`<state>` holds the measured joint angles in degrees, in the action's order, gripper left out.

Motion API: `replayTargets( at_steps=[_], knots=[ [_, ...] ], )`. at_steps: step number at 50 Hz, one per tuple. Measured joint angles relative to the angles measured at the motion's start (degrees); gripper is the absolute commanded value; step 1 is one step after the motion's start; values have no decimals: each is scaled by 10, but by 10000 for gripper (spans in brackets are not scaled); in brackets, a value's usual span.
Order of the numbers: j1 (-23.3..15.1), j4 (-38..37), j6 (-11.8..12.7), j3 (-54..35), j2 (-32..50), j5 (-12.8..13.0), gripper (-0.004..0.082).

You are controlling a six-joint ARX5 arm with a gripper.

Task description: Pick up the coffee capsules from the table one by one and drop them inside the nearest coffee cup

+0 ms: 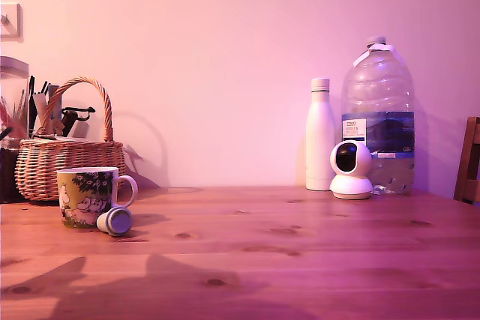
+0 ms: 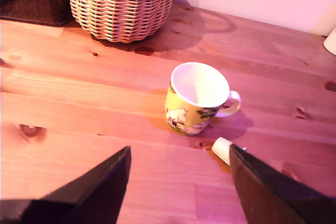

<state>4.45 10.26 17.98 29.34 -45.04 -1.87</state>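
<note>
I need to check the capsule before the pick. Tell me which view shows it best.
The exterior view: the capsule lies whole on its side by the mug, foil face toward the camera. In the wrist view only its pale end shows; one finger of the open gripper hides the rest.

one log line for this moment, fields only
gripper: open, empty, above table | capsule: on its side beside mug | mug: upright, empty

Yellow-green mug (image 1: 88, 195) upright, capsule (image 1: 115, 220) on its side near it

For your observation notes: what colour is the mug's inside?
Plain white; the coffee cup shows it best in the wrist view.
</note>
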Motion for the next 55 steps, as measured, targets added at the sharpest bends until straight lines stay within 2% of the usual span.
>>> replayTargets(
  at_steps=[18,19,21,22,25,26,28,29,32,33,35,37,40,43,44,47,50,51,53,54,55],
  knots=[
    [0,0,-4,0,0,-1,503],
    [0,0,-18,0,0,-1,503],
    [0,-1,-18,0,0,-3,503],
    [0,-1,-35,0,0,-7,503],
    [0,-3,-36,0,0,-17,503],
    [0,-5,-56,0,0,-20,503],
    [1,-9,-56,0,0,-26,503],
    [2,-11,-67,0,0,-29,503],
    [9,-14,-76,0,0,-35,503],
    [13,-14,-88,0,0,-36,503],
    [22,-13,-88,0,0,-38,503],
    [33,-14,-105,0,0,-40,503],
    [51,-19,-115,0,0,-41,503],
    [65,-29,-115,0,0,-41,503],
    [70,-34,-131,-1,0,-41,503],
    [84,-57,-141,-7,0,-43,503],
    [96,-78,-141,-22,2,-43,503],
    [100,-84,-155,-29,3,-43,503],
    [107,-93,-155,-43,4,-45,503],
    [110,-95,-169,-51,4,-45,503],
    [113,-99,-169,-58,4,-45,503]
  ],
)
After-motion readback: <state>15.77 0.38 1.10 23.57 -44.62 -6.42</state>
